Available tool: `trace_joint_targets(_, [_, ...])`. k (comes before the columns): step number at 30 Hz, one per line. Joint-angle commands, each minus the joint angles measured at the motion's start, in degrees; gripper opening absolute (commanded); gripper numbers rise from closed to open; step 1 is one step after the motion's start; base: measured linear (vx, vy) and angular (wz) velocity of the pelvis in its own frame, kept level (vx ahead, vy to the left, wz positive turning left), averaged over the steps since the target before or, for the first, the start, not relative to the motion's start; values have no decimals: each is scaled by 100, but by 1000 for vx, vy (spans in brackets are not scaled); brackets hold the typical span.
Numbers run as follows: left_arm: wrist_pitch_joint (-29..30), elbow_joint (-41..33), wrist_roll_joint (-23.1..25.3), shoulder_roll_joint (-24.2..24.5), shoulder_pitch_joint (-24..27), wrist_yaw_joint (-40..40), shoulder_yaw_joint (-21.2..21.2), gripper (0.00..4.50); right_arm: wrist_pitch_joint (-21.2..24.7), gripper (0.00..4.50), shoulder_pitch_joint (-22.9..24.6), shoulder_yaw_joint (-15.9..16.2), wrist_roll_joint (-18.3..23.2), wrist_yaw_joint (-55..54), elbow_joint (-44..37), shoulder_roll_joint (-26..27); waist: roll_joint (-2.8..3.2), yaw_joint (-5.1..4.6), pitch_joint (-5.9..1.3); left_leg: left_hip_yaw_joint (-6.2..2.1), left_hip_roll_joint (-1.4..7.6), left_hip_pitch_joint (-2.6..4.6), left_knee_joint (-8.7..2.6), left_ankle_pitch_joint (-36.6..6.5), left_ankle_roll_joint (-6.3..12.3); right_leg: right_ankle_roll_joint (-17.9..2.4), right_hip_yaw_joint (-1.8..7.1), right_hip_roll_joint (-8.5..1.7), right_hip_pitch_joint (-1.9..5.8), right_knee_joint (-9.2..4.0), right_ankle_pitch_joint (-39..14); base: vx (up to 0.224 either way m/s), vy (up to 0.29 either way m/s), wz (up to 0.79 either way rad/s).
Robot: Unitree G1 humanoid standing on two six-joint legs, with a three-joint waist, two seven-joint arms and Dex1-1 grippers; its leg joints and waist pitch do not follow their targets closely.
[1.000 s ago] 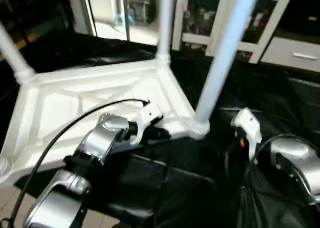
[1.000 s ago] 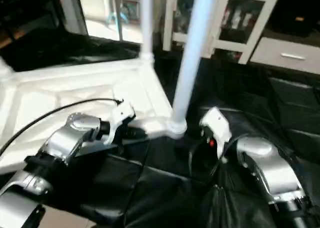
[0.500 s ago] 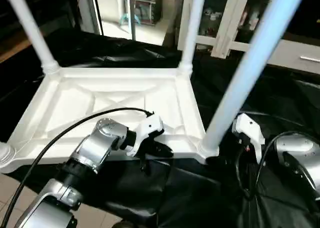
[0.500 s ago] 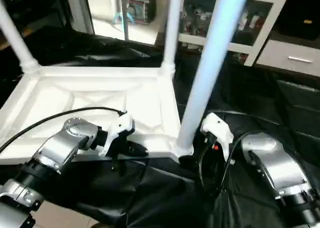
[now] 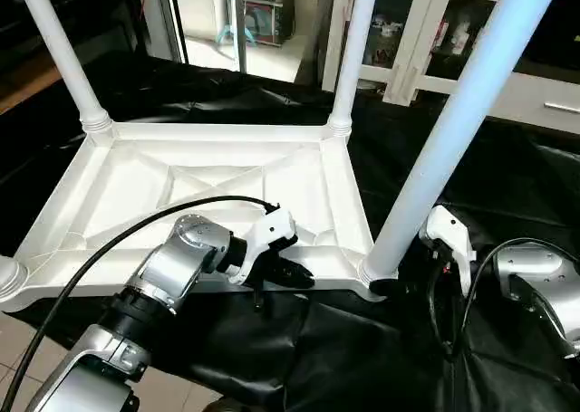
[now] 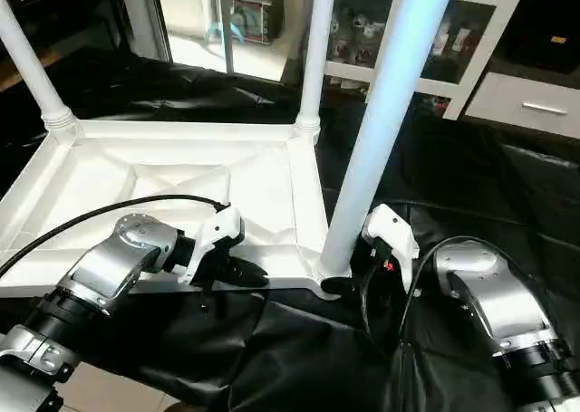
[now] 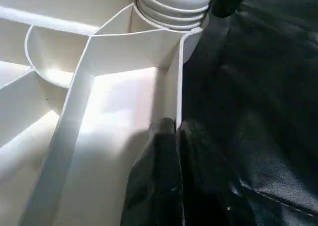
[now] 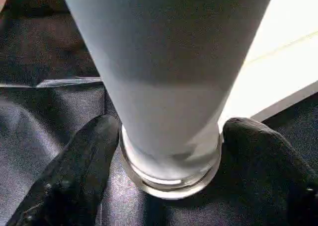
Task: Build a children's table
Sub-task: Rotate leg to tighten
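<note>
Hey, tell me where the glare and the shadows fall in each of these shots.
Left eye view: glossy highlights streak the creased black sheet, while the table top is evenly bright. Left wrist view: the table top's ribbed floor glares white, and the sheet beside it stays dark. Right wrist view: the near leg is shaded high up and lighter near its collar, with the table top washed out white behind it.

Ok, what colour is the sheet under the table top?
Black, glossy and wrinkled sheet; it shows best in the left eye view, under the white table top.
</note>
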Motion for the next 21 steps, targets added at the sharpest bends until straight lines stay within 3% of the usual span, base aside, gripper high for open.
trace_joint_targets(1, [12,-215,-256,-118,-16,-336,-146,0,-83,340,-98,22,-26,88,35,-23,-76,-29,-385,-212,479,117,-408,-982,340,-1438,298,-450,252,-359,-1135,0,0,0])
trace_joint_targets(10, [93,-257,-249,-44,17,-408,-181,0,-136,264,-125,92,-49,274,118,-70,-83,-34,-378,-210,479,117,-395,-997,369,-1428,298,-452,243,-369,-1278,0,0,0])
trace_joint_targets(21, [188,-241,-210,-57,10,-367,-201,0,-134,255,-44,94,-53,366,237,-51,-78,-60,-385,-216,473,108,-390,-1005,346,-1421,301,-446,250,-363,-1256,0,0,0])
